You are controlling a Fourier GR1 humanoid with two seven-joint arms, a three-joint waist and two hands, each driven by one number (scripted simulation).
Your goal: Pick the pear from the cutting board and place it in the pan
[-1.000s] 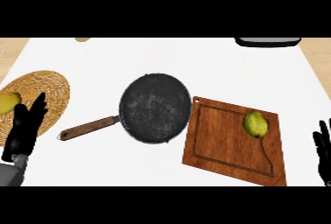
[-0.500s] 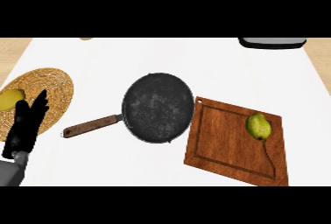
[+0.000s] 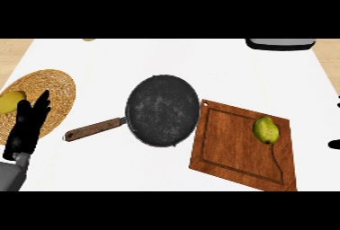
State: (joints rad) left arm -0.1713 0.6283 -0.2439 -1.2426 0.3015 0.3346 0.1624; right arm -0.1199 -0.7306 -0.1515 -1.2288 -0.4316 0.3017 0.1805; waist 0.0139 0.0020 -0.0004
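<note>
The black left hand (image 3: 30, 128) is resting nearest, at the view's lower left, its fingers straight and close together, holding nothing and lying over the edge of a round woven straw mat (image 3: 50, 92). A yellow fruit (image 3: 11, 101) is sitting on that mat, just beyond and left of the hand. Only a dark sliver of the right hand (image 3: 334, 144) is showing at the right edge, so I cannot tell its fingers' state. Just left of that sliver, the yellow-green pear (image 3: 266, 130) is lying on the brown wooden cutting board (image 3: 229, 155). Further left, the round black pan (image 3: 163, 110) with a brown wooden handle is sitting on the white table (image 3: 199, 63), overlapping the board's edge. Farthest off, a dark object (image 3: 279, 43) is sitting at the table's far right.
</note>
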